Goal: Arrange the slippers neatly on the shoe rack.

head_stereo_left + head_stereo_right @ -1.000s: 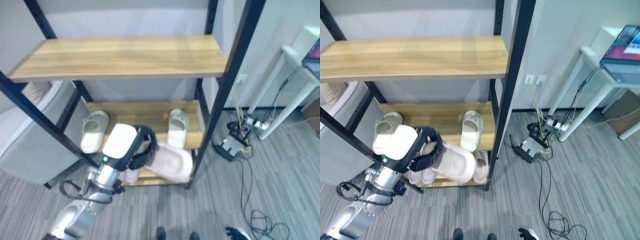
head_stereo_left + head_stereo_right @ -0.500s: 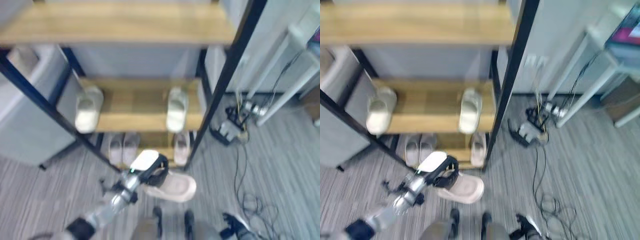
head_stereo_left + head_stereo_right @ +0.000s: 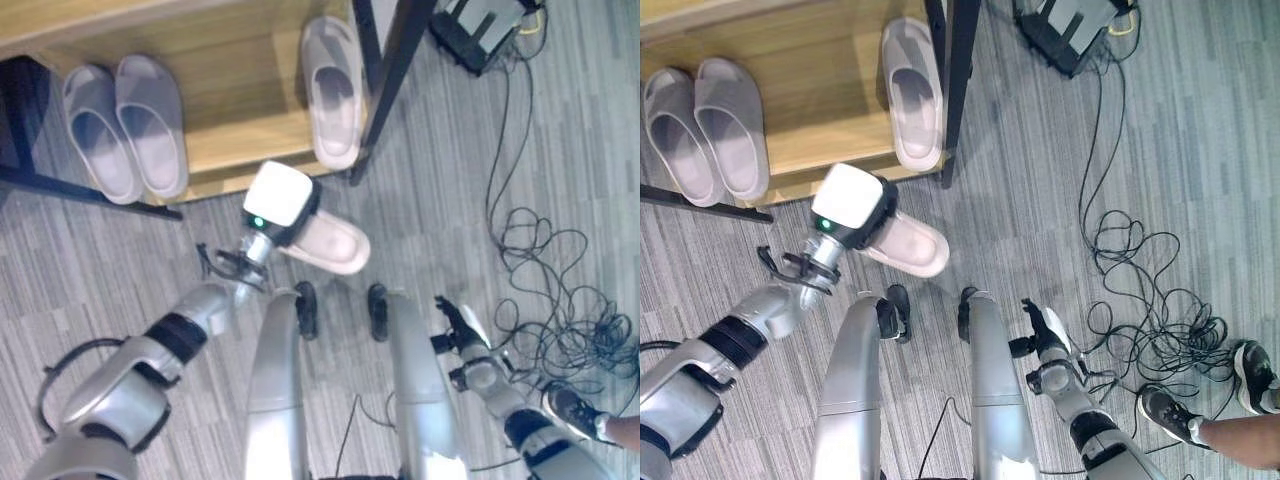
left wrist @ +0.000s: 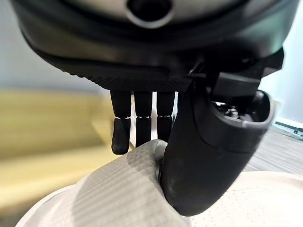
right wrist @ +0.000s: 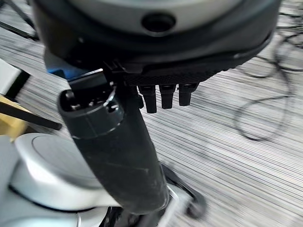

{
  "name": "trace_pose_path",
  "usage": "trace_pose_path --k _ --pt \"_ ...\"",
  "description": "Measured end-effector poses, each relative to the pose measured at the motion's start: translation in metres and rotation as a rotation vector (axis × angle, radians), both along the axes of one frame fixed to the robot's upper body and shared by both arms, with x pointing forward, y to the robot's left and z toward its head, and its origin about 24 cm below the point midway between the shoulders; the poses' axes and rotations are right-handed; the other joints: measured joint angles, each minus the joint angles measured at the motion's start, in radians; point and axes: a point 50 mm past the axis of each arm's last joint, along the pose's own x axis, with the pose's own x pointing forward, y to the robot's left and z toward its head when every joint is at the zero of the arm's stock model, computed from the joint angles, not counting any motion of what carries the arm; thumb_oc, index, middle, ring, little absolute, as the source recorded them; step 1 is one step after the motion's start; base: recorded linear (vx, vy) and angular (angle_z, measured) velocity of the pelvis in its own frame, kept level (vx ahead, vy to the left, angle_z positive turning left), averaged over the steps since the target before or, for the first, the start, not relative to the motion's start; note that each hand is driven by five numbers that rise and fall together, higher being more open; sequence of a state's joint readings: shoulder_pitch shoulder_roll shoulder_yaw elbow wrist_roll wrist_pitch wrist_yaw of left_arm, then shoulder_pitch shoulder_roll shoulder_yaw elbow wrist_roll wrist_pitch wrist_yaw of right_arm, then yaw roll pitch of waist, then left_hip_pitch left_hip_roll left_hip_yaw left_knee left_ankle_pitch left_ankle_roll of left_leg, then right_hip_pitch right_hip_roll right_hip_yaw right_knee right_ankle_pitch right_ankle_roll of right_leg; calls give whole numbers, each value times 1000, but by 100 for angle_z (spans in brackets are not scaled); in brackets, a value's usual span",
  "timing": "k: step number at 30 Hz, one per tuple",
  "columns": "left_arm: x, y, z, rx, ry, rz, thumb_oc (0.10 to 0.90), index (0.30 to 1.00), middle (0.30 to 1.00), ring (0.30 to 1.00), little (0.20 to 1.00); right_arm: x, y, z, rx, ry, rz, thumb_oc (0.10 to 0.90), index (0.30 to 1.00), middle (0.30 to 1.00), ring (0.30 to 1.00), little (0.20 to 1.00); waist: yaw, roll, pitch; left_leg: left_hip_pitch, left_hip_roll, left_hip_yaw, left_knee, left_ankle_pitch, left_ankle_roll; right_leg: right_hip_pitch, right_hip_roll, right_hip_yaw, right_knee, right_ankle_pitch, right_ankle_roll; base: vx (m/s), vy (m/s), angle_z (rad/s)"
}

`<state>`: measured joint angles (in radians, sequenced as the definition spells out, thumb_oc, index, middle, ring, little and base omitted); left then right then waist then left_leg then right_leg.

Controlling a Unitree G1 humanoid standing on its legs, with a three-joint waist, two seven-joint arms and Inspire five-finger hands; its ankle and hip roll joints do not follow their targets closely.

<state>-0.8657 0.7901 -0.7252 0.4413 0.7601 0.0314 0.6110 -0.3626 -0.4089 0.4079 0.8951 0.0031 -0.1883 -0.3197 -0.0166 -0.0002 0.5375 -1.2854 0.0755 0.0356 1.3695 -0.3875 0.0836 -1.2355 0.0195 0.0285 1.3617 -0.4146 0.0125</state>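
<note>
My left hand [image 4: 208,156] pinches a pale slipper [image 3: 330,243] just off the rack [image 3: 230,150], my right hand [image 3: 1045,335] hangs relaxed and empty; a loose pinch could drop it.

Floor [image 3: 1040,150]: grey striped carpet across the whole view.
Cables [image 3: 1150,300]: black loops lying loose on the carpet at right.
Power box [image 3: 1072,30]: dark unit at the top edge, wires attached.
Person's shoe [image 3: 1170,415]: dark, at the lower right.
</note>
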Motion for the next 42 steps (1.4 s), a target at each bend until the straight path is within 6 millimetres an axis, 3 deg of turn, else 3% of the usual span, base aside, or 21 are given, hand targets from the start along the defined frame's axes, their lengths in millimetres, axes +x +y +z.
trace_pose_path --k 2,4,8,10,14,19,28,35,42 --pt "-2 5 24 -22 -129 13 400 300 300 300 300 -1 -2 0 -11 -10 -24 800 900 900 900 900 22 5 1 -46 8 -5 73 -33 -1 -48 8 1 72 -26 -5 9 30 -7" --pt "-3 5 33 -4 -175 4 400 300 300 300 300 -2 -1 -3 -18 -6 -26 800 900 900 900 900 22 20 0 -77 8 -18 135 -54 1 -72 5 -11 130 -53 -2 28 23 1" --pt "-10 3 65 74 -314 -28 400 300 300 300 300 5 1 6 -9 -53 -40 800 900 900 900 900 23 36 6 -198 13 -35 390 -135 -4 -189 -3 -35 385 -135 6 82 47 -8" --pt "-9 -2 87 89 -397 -41 400 300 300 300 300 11 -5 18 -47 -102 -23 800 900 900 900 900 33 50 8 -276 42 -42 552 -210 5 -275 5 -36 538 -190 -8 72 99 -35" --pt "-1 -12 115 214 -451 -35 400 300 300 300 300 20 -7 33 -54 -167 -8 800 900 900 900 900 6 51 9 -386 46 -43 661 -213 12 -385 9 -29 647 -193 -3 35 120 -5" --pt "4 -22 137 394 -475 -24 400 300 300 300 300 5 -19 27 -2 -179 -61 800 900 900 900 900 -7 51 12 -404 46 -33 719 -235 28 -406 13 -13 704 -211 6 29 74 -2" --pt "-13 -5 148 465 -494 -43 400 300 300 300 300 -32 -37 6 97 -167 -178 800 900 900 900 900 -9 47 14 -396 46 -34 727 -238 33 -392 11 -15 713 -218 6 0 -1 1" --pt "-25 -13 155 488 -532 -124 400 300 300 300 300 -25 -26 5 131 -177 -187 800 900 900 900 900 -6 45 14 -382 42 -24 735 -237 32 -388 2 -6 741 -230 -1 0 -4 6" --pt "-22 -3 156 600 -494 -84 400 300 300 300 300 -10 -20 14 142 -212 -173 800 900 900 900 900 -3 46 13 -368 45 -19 735 -240 26 -385 8 0 747 -230 -3 0 0 0"
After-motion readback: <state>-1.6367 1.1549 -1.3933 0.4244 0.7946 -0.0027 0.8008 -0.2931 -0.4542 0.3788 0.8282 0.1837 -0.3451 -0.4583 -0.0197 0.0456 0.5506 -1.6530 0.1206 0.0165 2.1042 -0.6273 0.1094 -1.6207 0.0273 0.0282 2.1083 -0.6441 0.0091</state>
